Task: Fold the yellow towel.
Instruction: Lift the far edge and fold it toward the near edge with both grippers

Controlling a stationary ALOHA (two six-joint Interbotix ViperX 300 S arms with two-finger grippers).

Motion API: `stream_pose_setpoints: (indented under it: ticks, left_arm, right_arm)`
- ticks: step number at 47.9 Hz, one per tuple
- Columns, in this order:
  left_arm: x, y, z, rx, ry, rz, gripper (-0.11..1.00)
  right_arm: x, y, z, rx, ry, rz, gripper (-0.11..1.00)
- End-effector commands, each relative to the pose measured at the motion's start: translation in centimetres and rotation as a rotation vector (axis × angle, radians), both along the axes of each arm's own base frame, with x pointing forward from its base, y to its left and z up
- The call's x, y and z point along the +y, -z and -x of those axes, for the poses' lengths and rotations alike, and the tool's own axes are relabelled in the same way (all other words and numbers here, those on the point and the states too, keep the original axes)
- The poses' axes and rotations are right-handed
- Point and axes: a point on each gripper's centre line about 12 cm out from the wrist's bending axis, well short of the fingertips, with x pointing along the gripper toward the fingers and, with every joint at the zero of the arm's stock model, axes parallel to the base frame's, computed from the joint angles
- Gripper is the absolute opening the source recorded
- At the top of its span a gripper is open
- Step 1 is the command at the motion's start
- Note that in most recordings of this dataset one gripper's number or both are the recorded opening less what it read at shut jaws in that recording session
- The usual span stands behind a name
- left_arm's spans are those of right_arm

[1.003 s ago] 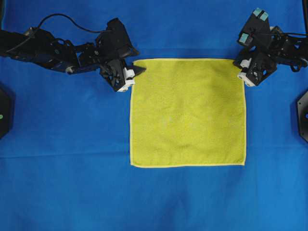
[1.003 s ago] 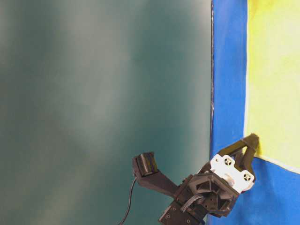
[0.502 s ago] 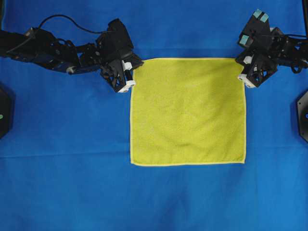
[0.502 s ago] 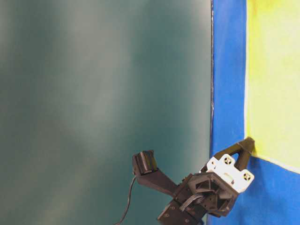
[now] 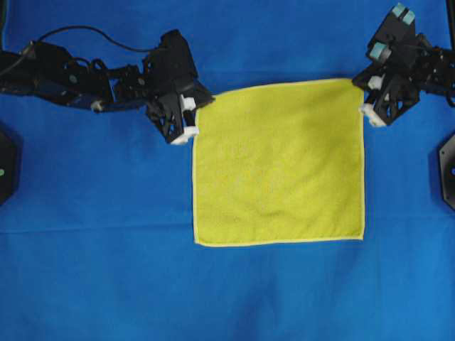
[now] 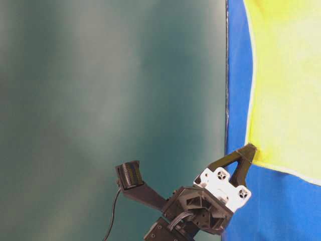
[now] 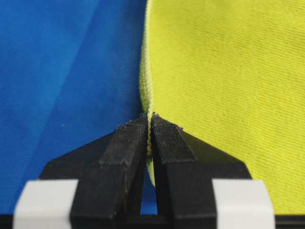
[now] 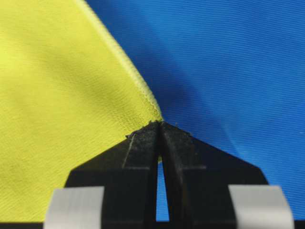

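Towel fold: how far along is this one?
Done: both grippers are shut on the towel's far corners, left gripper and right gripper each pinching the hem. In hand: the far edge looks raised off the blue cloth. Left: the towel is not yet folded; no layer overlaps.

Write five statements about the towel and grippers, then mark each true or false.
1. The left gripper is shut on the towel. True.
2. The right gripper is open, clear of the towel. False: it is shut on a corner.
3. The towel is already folded in half. False: it is spread in one layer.
4. The towel lies on a blue cloth. True.
5. Both grippers hold the towel's near corners in the overhead view. False: the far corners.
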Motion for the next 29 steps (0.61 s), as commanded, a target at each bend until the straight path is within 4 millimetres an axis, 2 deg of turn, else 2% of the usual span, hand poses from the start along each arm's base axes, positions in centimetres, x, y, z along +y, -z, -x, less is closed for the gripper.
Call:
stream_pose_setpoints:
  ticks: [1, 11, 17, 29]
  left_arm:
    - [-0.4, -1.8, -0.5, -0.045, 0.013, -0.011, 0.01]
    - [-2.8, -3.0, -0.5, -0.014, 0.070, 0.003, 0.01]
    - [-4.7, -4.1, -0.2, -0.005, 0.113, 0.014, 0.01]
    - [-9.5, -3.7, -0.1, 0.039, 0.231, 0.028, 0.01]
  right_arm:
    - [0.0, -0.7, -0.4, -0.024, 0.000, 0.009, 0.01]
    - [1.2, -1.3, -0.3, -0.018, -0.005, -0.025, 0.01]
    - [3.5, -2.3, -0.5, -0.030, -0.046, -0.056, 0.01]
    - [9.0, -2.6, -0.4, -0.038, -0.125, -0.176, 0.01]
